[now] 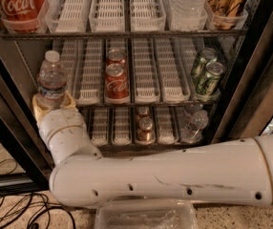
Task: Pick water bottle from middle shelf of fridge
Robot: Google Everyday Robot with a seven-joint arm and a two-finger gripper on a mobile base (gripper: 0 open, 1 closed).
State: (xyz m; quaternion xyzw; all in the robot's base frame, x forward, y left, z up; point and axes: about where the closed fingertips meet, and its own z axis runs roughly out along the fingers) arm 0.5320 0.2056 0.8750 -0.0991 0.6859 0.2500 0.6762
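Tan gripper (53, 104) around water bottle (51, 79)

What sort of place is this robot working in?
Probably a shop or break room: it faces a commercial drinks fridge with wire racks such as the middle shelf, white lane trays and soda cans. The gripper sits at the water bottle on that shelf's left end.

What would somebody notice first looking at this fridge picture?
The huge white robot arm stretching across the bottom, bending up at the left. Its claw hugs the base of a water bottle at the left end of the middle shelf, with two red cans further right.
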